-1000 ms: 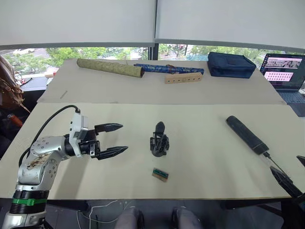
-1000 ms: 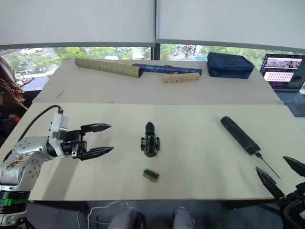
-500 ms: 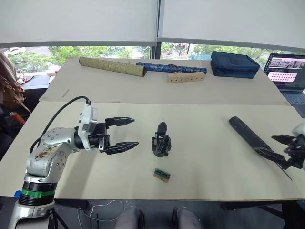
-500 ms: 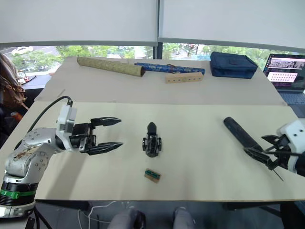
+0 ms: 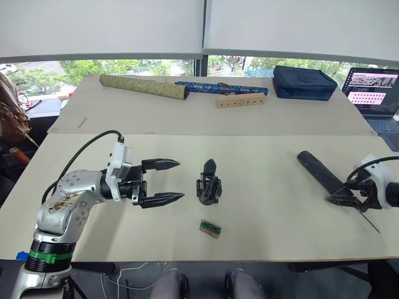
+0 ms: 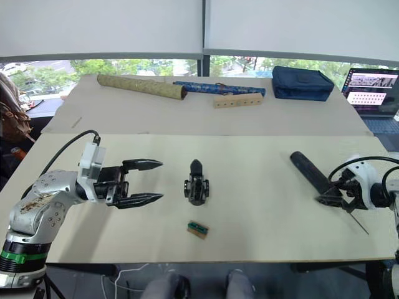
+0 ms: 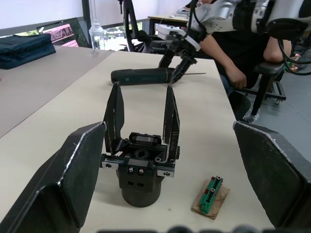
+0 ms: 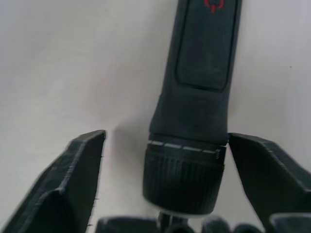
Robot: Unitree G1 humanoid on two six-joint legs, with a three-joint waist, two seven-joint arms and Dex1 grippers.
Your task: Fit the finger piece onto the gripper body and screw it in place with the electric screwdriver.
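The gripper body (image 5: 209, 185) stands upright at the middle of the table. In the left wrist view two tapered black fingers (image 7: 170, 114) rise from it, and I cannot tell which one is the finger piece. My left gripper (image 5: 175, 181) hovers open just to its left, pointing at it. The electric screwdriver (image 5: 318, 172) lies at the right, its thin bit toward the front edge. My right gripper (image 5: 340, 195) is open at the screwdriver's bit end. Its fingers (image 8: 73, 184) stand on either side of the ribbed collar (image 8: 187, 177), with gaps showing.
A small tan-and-green block (image 5: 210, 228) lies in front of the gripper body. On the back table are an olive rolled tube (image 5: 144, 87), a blue patterned tube (image 5: 221, 89), a wooden block with holes (image 5: 239, 101), a navy bag (image 5: 302, 83) and a laptop (image 5: 373, 93). A person (image 7: 228, 63) sits beyond the table's right end.
My right gripper has moved down from the front edge and come to the screwdriver's bit end. The left gripper has moved a little right toward the gripper body.
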